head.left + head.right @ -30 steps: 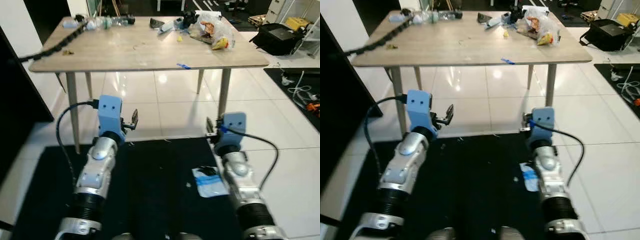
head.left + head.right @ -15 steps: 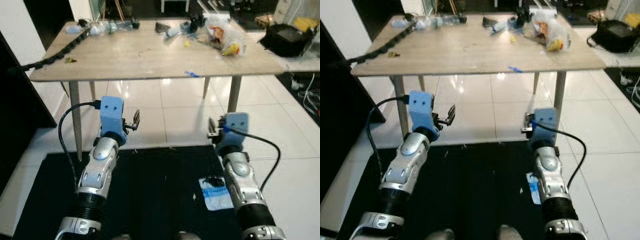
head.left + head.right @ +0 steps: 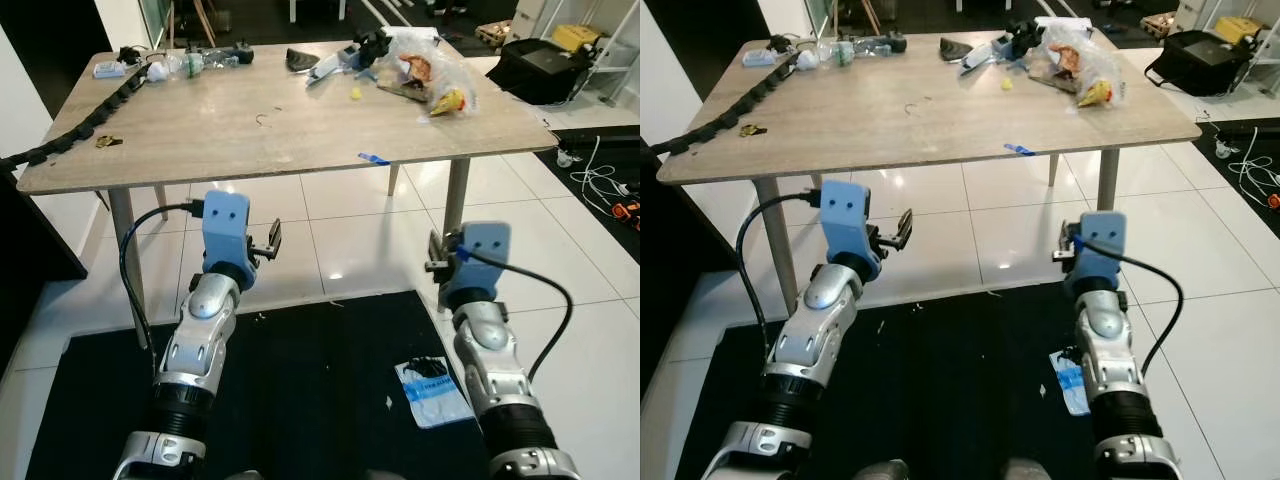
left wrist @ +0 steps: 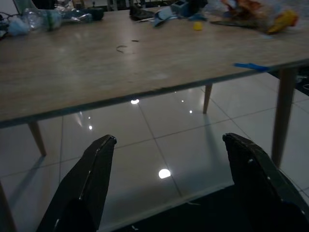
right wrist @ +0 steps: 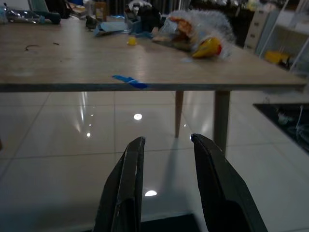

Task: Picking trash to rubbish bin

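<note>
Grippers raised before a cluttered wooden table, blue wrapper on the mat beside the right arm.

Left gripper (image 4: 166, 186) hovers over the black mat (image 3: 300, 390) with its fingers (image 4: 94, 179) spread wide and nothing between them; right gripper (image 5: 166, 188) is level with it, fingers (image 5: 126, 186) drawn to a narrow gap, also empty; both point toward the table (image 3: 230, 125), which stands just ahead of them; a blue-and-white plastic wrapper (image 3: 433, 382) lies flat on the mat below and just inside the right forearm, well behind its fingertips; on the far side of the tabletop sit a clear plastic bag of snack packets (image 3: 425, 70), a plastic bottle (image 3: 205, 60) and a black cable chain (image 3: 75, 125); a strip of blue tape (image 3: 372, 158) lies at the near edge, ahead of the right gripper.
</note>
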You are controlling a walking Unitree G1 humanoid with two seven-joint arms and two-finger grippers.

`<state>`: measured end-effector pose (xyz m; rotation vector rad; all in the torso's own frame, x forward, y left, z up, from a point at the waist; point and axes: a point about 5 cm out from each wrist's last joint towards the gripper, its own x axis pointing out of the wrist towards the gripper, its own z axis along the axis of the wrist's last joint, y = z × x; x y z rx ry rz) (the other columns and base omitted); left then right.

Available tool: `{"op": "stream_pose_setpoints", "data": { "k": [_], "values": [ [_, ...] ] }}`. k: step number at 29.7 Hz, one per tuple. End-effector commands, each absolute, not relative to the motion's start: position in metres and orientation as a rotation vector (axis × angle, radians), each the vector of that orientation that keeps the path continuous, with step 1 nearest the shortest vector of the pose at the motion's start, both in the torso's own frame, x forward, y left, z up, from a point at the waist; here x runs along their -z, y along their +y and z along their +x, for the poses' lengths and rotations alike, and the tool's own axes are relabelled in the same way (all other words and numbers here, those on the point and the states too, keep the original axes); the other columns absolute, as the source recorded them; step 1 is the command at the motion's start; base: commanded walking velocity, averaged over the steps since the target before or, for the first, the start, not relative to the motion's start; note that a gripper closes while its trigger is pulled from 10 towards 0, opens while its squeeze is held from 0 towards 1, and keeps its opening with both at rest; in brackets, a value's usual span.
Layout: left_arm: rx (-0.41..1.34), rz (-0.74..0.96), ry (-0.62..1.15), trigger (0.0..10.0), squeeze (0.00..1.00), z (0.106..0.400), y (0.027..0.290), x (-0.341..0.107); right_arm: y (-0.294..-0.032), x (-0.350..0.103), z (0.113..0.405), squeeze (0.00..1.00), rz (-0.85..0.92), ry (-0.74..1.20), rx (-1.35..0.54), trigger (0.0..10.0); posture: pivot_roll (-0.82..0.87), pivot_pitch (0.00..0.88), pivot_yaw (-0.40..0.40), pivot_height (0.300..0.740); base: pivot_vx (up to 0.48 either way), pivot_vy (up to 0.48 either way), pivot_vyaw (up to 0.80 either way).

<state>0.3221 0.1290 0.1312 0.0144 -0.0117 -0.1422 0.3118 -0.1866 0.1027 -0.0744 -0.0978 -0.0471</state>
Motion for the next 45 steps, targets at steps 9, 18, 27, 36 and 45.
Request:
{"op": "stream_pose_setpoints", "data": {
  "k": [9,18,27,36,45],
  "values": [
    [0.152,0.019,-0.008,10.0,0.00,0.3247,0.1285,-0.1317,-0.1862,-0.1023,0.3122,0.00,-0.060,-0.090,0.059,10.0,-0.09,0.000,0.010,0.740,0.324,0.000,-0.51],
    [0.156,0.020,-0.011,10.0,0.00,0.3250,0.1266,-0.1326,-0.1855,-0.1037,0.3120,0.00,-0.062,-0.102,0.062,10.0,-0.09,0.001,0.013,0.740,0.326,0.000,-0.32],
    [0.160,0.023,-0.009,10.0,0.00,0.3242,0.1260,-0.1320,-0.1858,-0.1031,0.3113,0.00,-0.062,-0.100,0.062,10.0,-0.09,0.005,0.012,0.740,0.325,0.000,0.00],
    [0.159,0.032,-0.009,10.0,0.00,0.3234,0.1281,-0.1323,-0.1861,-0.1034,0.3109,0.00,-0.062,-0.102,0.065,10.0,-0.09,0.010,0.012,0.740,0.327,0.000,0.00],
    [0.158,0.033,-0.015,10.0,0.00,0.3233,0.1287,-0.1339,-0.1875,-0.1058,0.3115,0.00,-0.055,-0.106,0.068,10.0,-0.09,0.009,0.010,0.740,0.327,0.000,-0.27]
  ]
}}
